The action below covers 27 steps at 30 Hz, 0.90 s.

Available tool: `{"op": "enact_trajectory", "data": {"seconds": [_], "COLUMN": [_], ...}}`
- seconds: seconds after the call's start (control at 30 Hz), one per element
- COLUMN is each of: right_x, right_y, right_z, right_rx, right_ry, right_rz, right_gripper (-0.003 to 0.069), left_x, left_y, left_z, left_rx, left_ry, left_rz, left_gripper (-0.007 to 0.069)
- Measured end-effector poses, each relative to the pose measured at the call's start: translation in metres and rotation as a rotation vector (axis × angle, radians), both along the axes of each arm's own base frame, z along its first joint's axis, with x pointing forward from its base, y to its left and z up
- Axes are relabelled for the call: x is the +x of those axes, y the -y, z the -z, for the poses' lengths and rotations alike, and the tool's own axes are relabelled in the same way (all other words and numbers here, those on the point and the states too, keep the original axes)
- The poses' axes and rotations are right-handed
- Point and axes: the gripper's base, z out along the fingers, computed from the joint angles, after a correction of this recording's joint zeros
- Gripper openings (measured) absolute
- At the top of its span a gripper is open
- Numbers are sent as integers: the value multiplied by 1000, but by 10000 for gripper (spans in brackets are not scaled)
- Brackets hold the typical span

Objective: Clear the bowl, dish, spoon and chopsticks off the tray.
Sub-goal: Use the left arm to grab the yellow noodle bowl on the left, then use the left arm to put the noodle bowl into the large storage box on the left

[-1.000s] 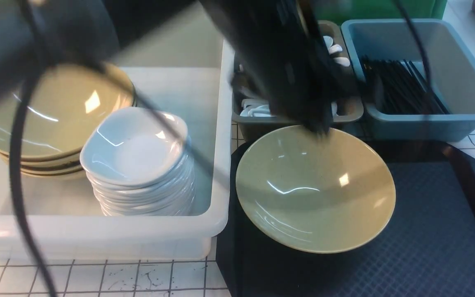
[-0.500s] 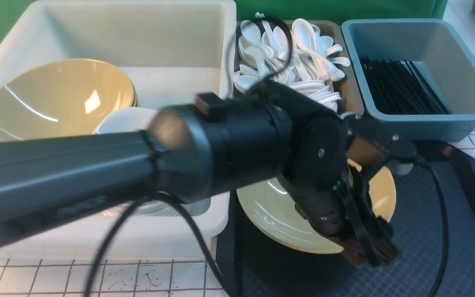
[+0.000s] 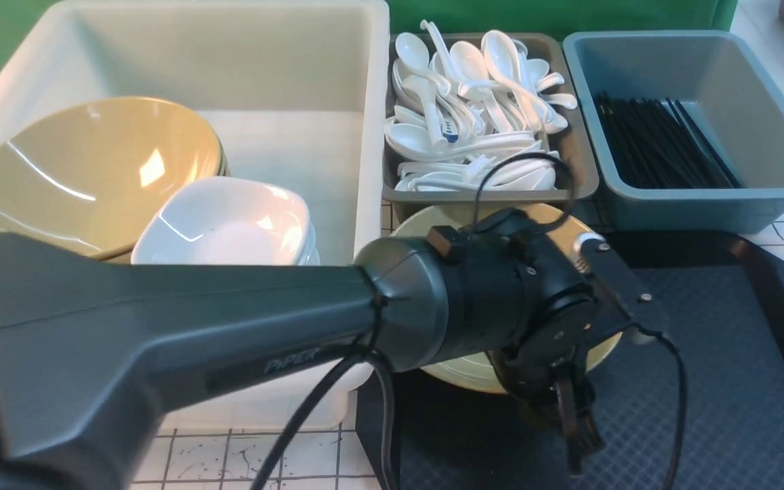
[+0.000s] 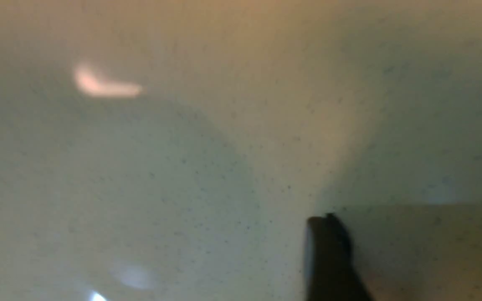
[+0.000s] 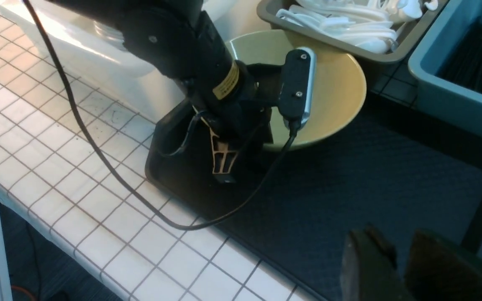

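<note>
The olive-yellow bowl sits at the far left of the black tray, mostly hidden behind my left wrist. My left gripper straddles the bowl's near rim and is closing on it. One finger lies against the glossy inside of the bowl. The tan outer finger hangs outside the bowl. My right gripper hovers over the near part of the tray, slightly open and holding nothing. No dish, spoon or chopsticks show on the tray.
A white tub on the left holds stacked olive bowls and white dishes. Behind the tray stand a grey bin full of white spoons and a blue bin of black sticks. A cable trails off my left wrist.
My left arm swung away from the spoon bin and came down at the bowl's near rim. The gripper opened wide, then narrowed onto the rim. The bowl's outline has shifted slightly.
</note>
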Motion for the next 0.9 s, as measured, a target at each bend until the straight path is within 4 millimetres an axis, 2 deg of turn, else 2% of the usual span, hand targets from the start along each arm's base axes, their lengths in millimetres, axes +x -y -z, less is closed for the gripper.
{"op": "enact_trajectory", "data": {"seconds": [0.03, 0.07, 0.1, 0.17, 0.3, 0.37, 0.47, 0.63, 0.7, 0.73, 0.8, 0.83, 0.9], "right_x": [0, 0, 0, 0, 0, 0, 0, 4, 9, 14, 23, 29, 36], "right_y": [0, 0, 0, 0, 0, 0, -1, -8, -15, -21, -32, -40, -48], "right_z": [0, 0, 0, 0, 0, 0, -1, -9, -13, -16, -18, -19, -19], "right_rx": [1, 1, 1, 1, 4, 7, 11, 79, 86, 77, 60, 42, 23], "right_ry": [-1, -1, -1, -1, -3, -1, 3, 65, 89, 101, 104, 101, 94], "right_rz": [-1, -1, -1, -1, 1, 1, -1, -34, -48, -60, -74, -86, -97], "right_gripper": [153, 153, 155, 156, 161, 162, 162, 162, 162, 162, 162, 162, 162], "left_x": [-4, -5, -10, -26, -71, -83, -91, -82, -69, -55, -40, -25, -13], "left_y": [0, 0, -1, -1, 0, -7, -23, -70, -99, -121, -149, -171, -189], "left_z": [-10, -11, -24, -44, -87, -108, -143, -194, -211, -218, -225, -227, -227], "left_rx": [-11, -14, -32, -80, -203, -253, -339, -432, -434, -405, -352, -309, -277], "left_ry": [11, 12, 19, -3, -70, -66, -16, 119, 195, 257, 320, 361, 383], "left_rz": [6, 7, 7, 3, 29, 47, 58, -48, -142, -224, -333, -425, -503], "left_gripper": [141, 134, 78, 26, 17, 17, 16, 16, 16, 16, 16, 16, 16]}}
